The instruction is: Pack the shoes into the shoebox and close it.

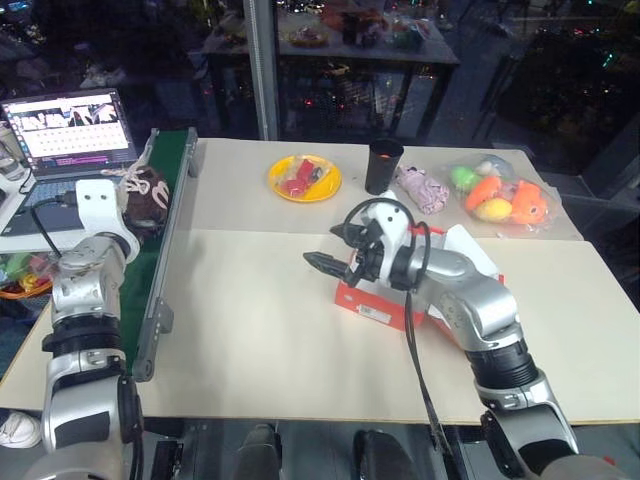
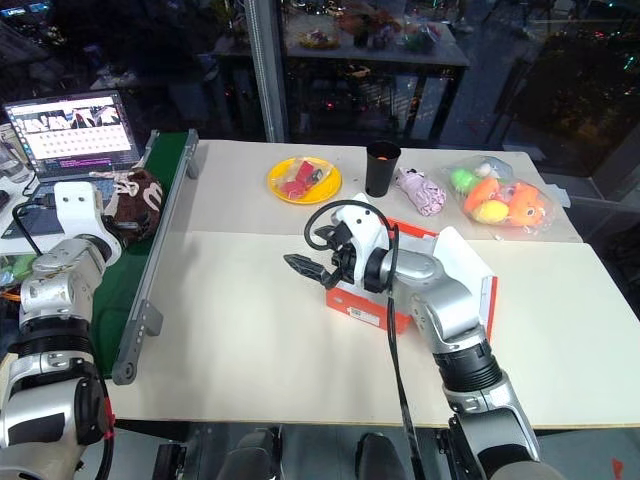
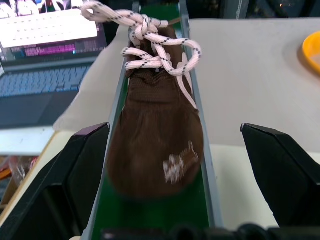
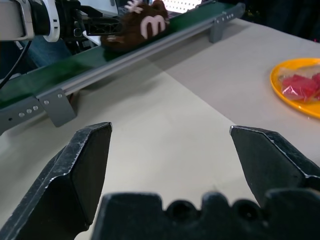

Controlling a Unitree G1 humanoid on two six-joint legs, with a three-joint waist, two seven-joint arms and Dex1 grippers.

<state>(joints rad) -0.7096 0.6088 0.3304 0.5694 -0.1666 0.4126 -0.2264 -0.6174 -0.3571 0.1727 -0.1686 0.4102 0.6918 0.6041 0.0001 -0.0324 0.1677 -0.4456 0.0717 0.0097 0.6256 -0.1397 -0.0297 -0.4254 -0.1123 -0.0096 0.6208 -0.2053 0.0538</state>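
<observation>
The right gripper [image 1: 325, 264] hovers over the middle of the table [image 1: 250, 340], fingers spread wide and holding nothing. Just behind it, on the right side, sits the red-orange shoebox [image 1: 375, 300], partly hidden by the arm, with its white-lined lid [image 2: 470, 262] standing open. Whether a shoe already lies inside cannot be told.

On the left, a narrow green conveyor belt [image 1: 160, 255] runs from near to far along the table's edge. A brown shoe [image 3: 157, 135] with cream laces lies on it, and the left gripper [image 3: 175, 170] is lined up on the shoe, jaws wide either side of it but not yet closed.

So packing looks early: this shoe has to be gripped, carried to the box and laid in, and the lid then shut.

Farther back on the pale tabletop stand a yellow plate [image 1: 305, 178], a dark cup [image 1: 384, 165], a pink plush toy [image 1: 422, 190] and a bag of toy fruit [image 1: 500, 198]. A laptop [image 1: 70, 130] glows at far left; dark windows lie behind.
</observation>
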